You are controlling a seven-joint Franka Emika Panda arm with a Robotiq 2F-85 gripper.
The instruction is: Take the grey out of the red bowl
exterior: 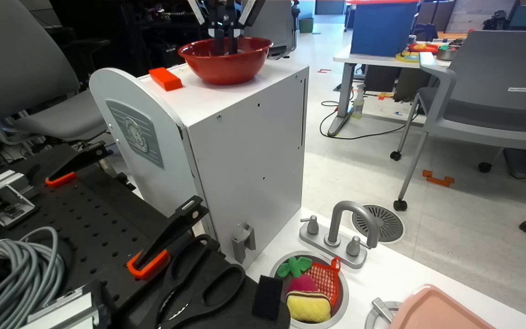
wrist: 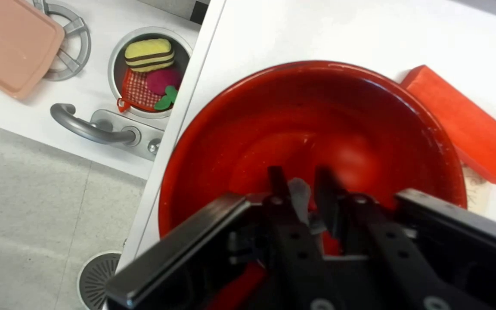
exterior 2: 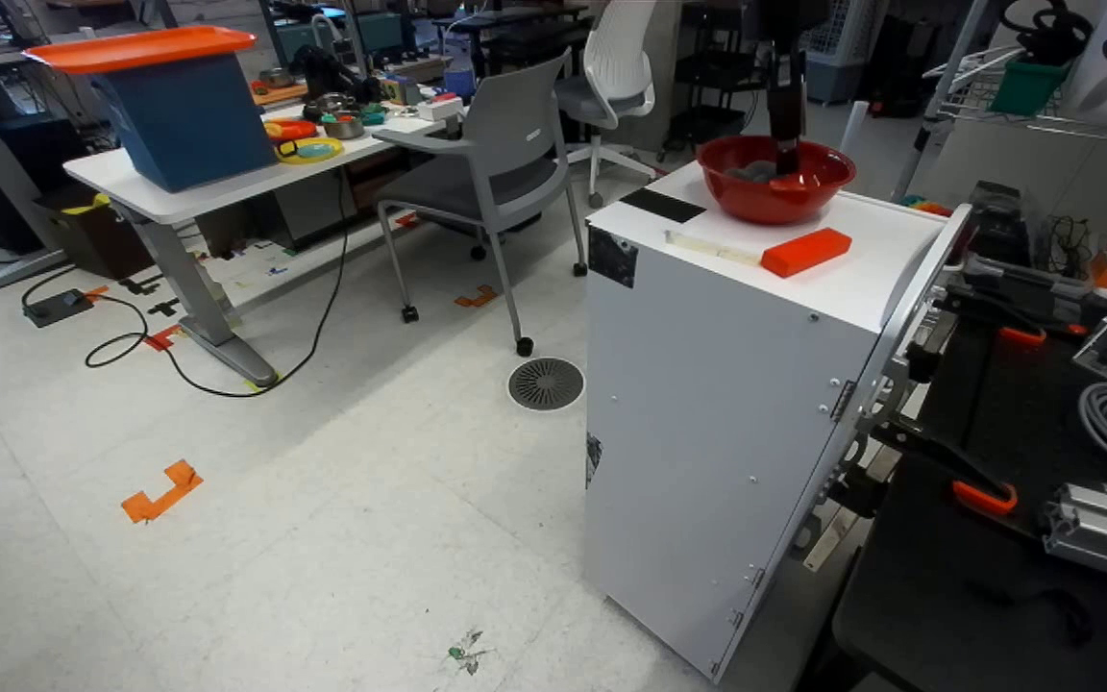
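The wide glossy red bowl (exterior: 226, 71) stands on top of a white cabinet; it also shows in an exterior view (exterior 2: 774, 207) and in the wrist view (wrist: 248, 129). A grey thing (wrist: 299, 196) lies low in the bowl, partly hidden by the fingers; part of it also shows in an exterior view (exterior 2: 755, 171). My gripper (wrist: 299, 172) points down into the bowl, partly open, with the grey thing between its fingers. The grey thing is close to one finger, and red shows between it and the blurred other finger. The fingers (exterior: 226, 51) are inside the bowl's rim.
An orange-red block (exterior: 165, 79) lies on the white cabinet top (exterior: 208, 103) beside the bowl. Below the cabinet are a toy sink (wrist: 114, 77) with soft toys, a faucet (exterior: 336, 224) and a pink lid (exterior: 436, 310). A black perforated bench (exterior: 94, 219) holds clamps and cable.
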